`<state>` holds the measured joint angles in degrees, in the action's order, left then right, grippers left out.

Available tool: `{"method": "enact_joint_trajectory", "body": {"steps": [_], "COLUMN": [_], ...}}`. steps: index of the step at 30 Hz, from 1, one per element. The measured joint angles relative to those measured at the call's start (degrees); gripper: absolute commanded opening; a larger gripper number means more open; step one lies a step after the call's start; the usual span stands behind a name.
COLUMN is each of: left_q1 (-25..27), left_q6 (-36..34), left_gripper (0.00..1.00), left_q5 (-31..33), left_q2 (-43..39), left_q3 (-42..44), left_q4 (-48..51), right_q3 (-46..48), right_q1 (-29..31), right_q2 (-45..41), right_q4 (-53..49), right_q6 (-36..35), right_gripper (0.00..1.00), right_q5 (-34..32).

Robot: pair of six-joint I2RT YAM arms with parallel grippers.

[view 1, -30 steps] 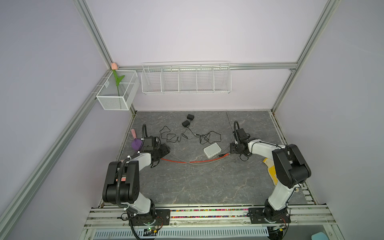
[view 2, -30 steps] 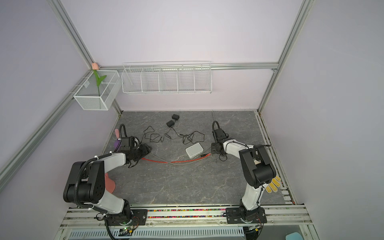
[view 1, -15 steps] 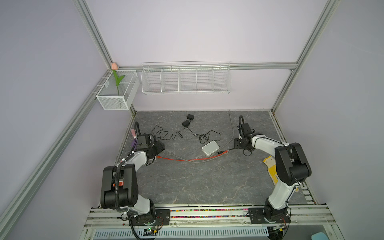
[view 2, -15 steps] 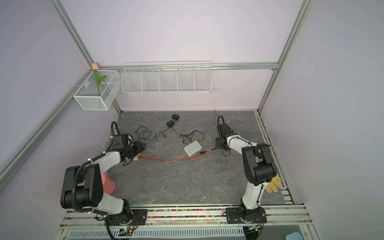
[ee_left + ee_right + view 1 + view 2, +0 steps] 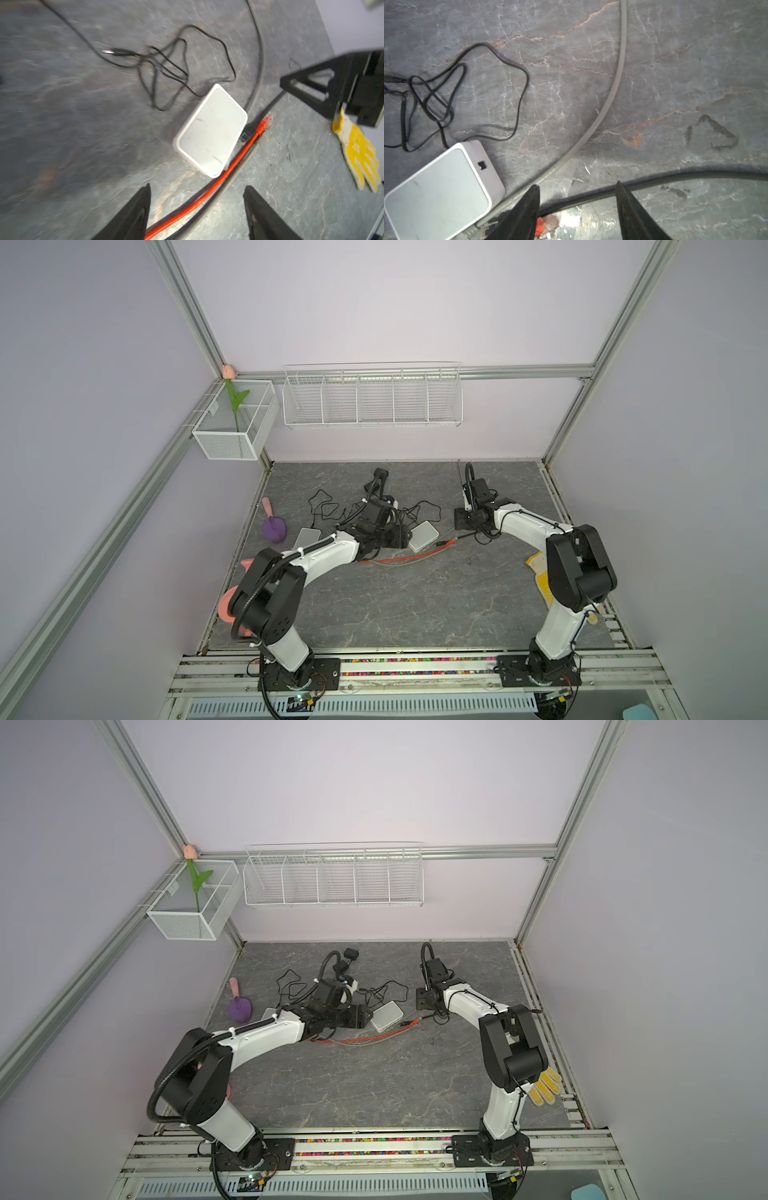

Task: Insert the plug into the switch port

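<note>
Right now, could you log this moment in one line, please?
left gripper: open | right gripper: open | red plug: beside switch, not inserted

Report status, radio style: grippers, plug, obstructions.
Left gripper open, empty. Right gripper open, empty. Red plug loose beside switch, not inserted. Grey cable, black cable alongside.

A robotics lab test cell is shown. The space is boxed in by aluminium frame posts (image 5: 192,310) and plain lilac walls (image 5: 395,302). Two white-and-black robot arms, the left arm (image 5: 320,558) and the right arm (image 5: 523,524), are bolted to slotted rails (image 5: 415,678) along the front edge of a grey stone-patterned counter (image 5: 395,605). Objects are scattered on it: a white switch (image 5: 424,536) and loose cables (image 5: 260,128) near the middle, a yellow glove (image 5: 546,1088) near the right edge, a purple scoop (image 5: 274,530) near the left edge. A wire rack (image 5: 372,398) and a mesh box (image 5: 226,443) holding an artificial tulip (image 5: 227,372) are hung at the back and left walls, respectively.
</note>
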<state>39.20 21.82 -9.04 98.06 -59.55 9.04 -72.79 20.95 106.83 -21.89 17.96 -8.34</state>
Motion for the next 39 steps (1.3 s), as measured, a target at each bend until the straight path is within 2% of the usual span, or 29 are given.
{"method": "enact_joint_trajectory", "body": {"steps": [7, 14, 17, 20, 29, 33, 37, 39], "left_q1": [3.5, 4.6, 4.8, 4.9, 7.6, 9.9, 11.4, 11.6], "left_q6": [-2.0, -3.1, -3.8, -5.0, -6.0, -5.8, -5.6, -5.6], "left_gripper": [0.7, 0.69, 0.69, 0.66, 0.65, 0.65, 0.64, 0.64], "left_q5": [0.2, -0.5, -2.3, -6.1, -13.0, -15.0, -16.3, -16.6], "left_q2": [8.3, 9.5, 9.8, 10.6, 10.4, 9.7, 8.7, 8.1], "left_q3": [-3.3, -3.9, -3.9, -4.2, -1.1, 0.9, 3.5, 4.7], "left_q4": [2.5, 2.9, 2.4, 1.7, -3.5, -5.8, -8.4, -9.4], "right_q3": [-7.7, -12.9, -14.9, -17.3, -19.3, -19.5, -18.7, -17.1], "right_q1": [0.2, 0.6, 0.6, 0.1, -2.5, -2.9, -2.9, -2.9], "right_q2": [9.2, 13.4, 14.9, 16.4, 17.5, 17.6, 17.1, 16.0], "right_q4": [-3.4, -7.2, -8.1, -9.4, -10.7, -10.8, -10.1, -9.9], "right_q6": [-2.2, -4.3, -5.0, -5.7, -6.9, -6.9, -6.8, -6.6], "right_gripper": [0.61, 0.61, 0.56, 0.46, 0.39, 0.4, 0.51, 0.53], "right_q5": [-1.4, -2.3, -2.3, -1.3, 0.7, 0.9, 0.9, 0.9]}}
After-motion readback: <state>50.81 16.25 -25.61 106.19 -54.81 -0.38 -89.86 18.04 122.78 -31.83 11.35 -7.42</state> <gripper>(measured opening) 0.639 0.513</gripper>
